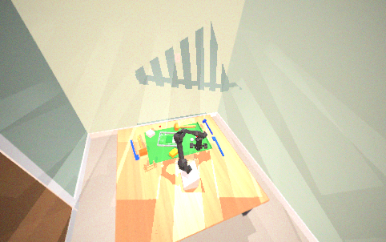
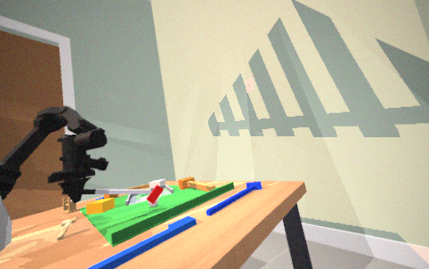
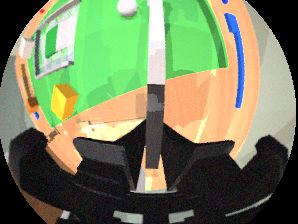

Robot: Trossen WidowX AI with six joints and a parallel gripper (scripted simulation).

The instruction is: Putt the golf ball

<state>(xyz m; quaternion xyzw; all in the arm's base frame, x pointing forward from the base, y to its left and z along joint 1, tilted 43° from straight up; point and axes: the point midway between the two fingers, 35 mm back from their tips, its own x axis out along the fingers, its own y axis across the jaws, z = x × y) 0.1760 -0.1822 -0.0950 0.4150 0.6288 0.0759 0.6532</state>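
Note:
My gripper [image 2: 80, 195] [image 3: 152, 121] is shut on the dark grip of the putter, above the table just in front of the green mat. The putter's pale shaft [image 2: 126, 191] [image 3: 156, 60] reaches out over the mat. Its red head [image 2: 155, 194] overlaps the ball in the exterior view and is outside the wrist view. The white golf ball [image 1: 191, 139] [image 2: 153, 204] [image 3: 127, 7] is on the mat, left of the shaft in the wrist view. The grey-railed ramp piece [image 3: 65, 34] with a green square [image 1: 170, 139] [image 3: 51, 41] stands farther left. Whether the head touches the ball cannot be told.
The green mat [image 1: 154, 154] [image 2: 120, 223] [image 3: 110, 75] has a raised right edge. A yellow block [image 1: 173, 152] [image 2: 101, 206] [image 3: 65, 101] sits near its front. Blue bars [image 1: 219, 147] [image 2: 151, 240] [image 3: 239, 70] lie to its right. A white block [image 1: 150, 133] [image 3: 27, 48] and orange pieces [image 1: 142, 151] [image 2: 186, 183] lie around it.

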